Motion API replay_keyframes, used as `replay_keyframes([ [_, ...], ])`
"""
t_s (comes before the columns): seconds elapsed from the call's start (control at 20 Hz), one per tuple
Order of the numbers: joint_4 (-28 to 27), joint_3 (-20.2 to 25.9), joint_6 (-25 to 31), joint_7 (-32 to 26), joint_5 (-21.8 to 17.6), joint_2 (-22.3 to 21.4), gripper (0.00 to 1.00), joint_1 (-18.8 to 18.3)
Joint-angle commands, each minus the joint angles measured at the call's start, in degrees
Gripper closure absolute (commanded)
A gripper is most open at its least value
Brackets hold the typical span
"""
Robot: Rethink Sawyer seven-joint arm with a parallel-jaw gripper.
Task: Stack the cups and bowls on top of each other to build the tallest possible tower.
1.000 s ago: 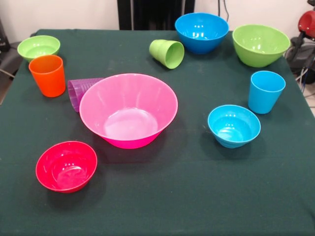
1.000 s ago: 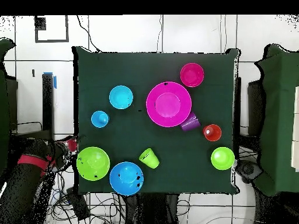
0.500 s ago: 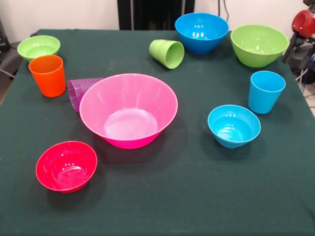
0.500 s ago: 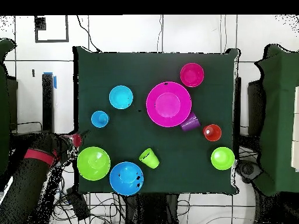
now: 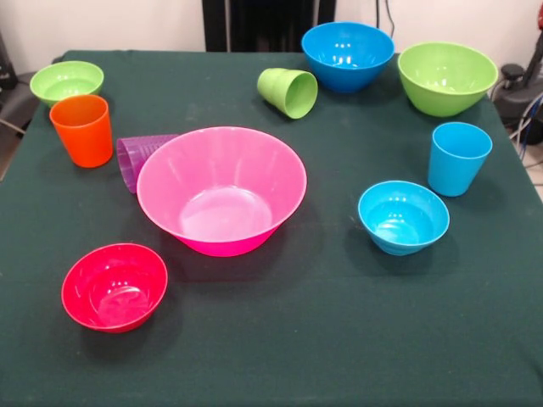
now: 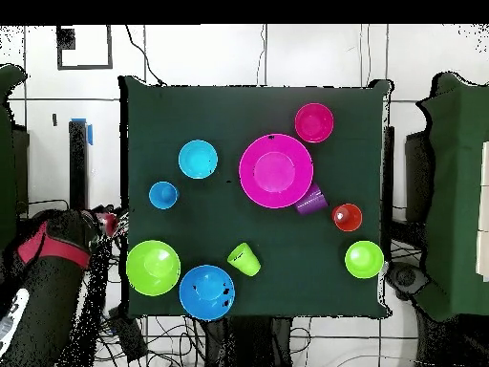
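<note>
The large pink bowl (image 5: 221,191) (image 6: 276,170) stands mid-table with nothing inside. Around it are separate bowls: red (image 5: 113,287), small light blue (image 5: 403,217), medium green (image 5: 447,78), medium blue (image 5: 348,56) and small green (image 5: 66,81). The orange cup (image 5: 82,129) and the light blue cup (image 5: 458,158) stand upright. The green cup (image 5: 288,91) lies on its side. The purple cup (image 5: 140,157) lies against the pink bowl. No piece rests on another. My gripper (image 6: 105,223) is off the table's left edge in the overhead view, near the light blue cup (image 6: 163,194).
The red and black arm (image 6: 48,272) lies beside the table's left side in the overhead view, next to the medium green bowl (image 6: 153,268). Cables (image 6: 143,330) run on the floor near the robot's base. A dark green cloth (image 5: 339,339) covers the table.
The arm's red end has left the right edge of the front view. In the overhead view it has drawn back slightly from the table. The medium green bowl has shifted slightly; no other cup or bowl has moved.
</note>
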Motion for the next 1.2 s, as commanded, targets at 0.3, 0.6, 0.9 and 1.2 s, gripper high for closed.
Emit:
replay_keyframes([
  [0.3, 15.8, 20.7, -12.8, 4.0, 7.2, -3.7, 0.00, -10.9],
  [0.6, 21.4, 28.3, -18.9, -0.3, 3.2, -5.0, 0.00, -18.7],
  [0.9, 27.5, 33.2, -20.8, -2.8, -1.4, -7.1, 0.00, -25.3],
  [1.2, 30.1, 33.3, -20.2, -2.6, -4.3, -9.3, 0.00, -26.5],
])
